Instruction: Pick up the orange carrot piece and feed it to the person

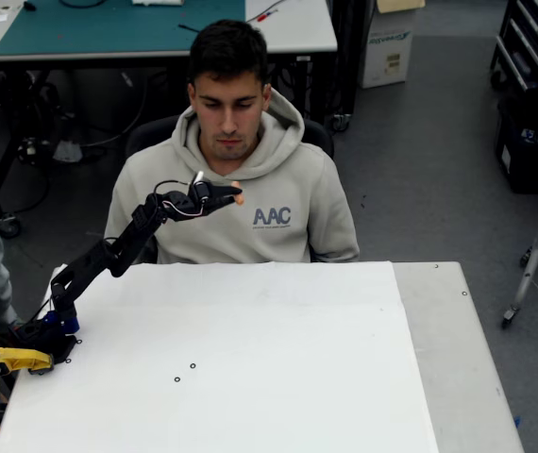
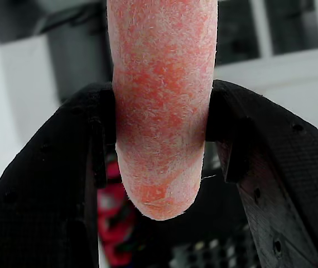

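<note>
The table (image 1: 250, 377) takes up the overhead view's lower half, with the person (image 1: 236, 189) seated behind its far edge at 12 o'clock. The arm (image 1: 109, 255) rises from the table's 9 o'clock corner toward the person's chest. The gripper (image 1: 226, 196) is clamped on the carrot (image 1: 238, 197), which sits just below the chin, short of the mouth.

Risks, as I judge them: the carrot pokes out well past the fingers (image 2: 270, 167), so a bump against the chin could lever it loose; overshooting could jab the face.

The overhead view gives carrot-to-mouth placement. The wrist view shows the grip itself: both fingers pressed on the carrot's sides, its rounded end hanging free at 6 o'clock.
</note>
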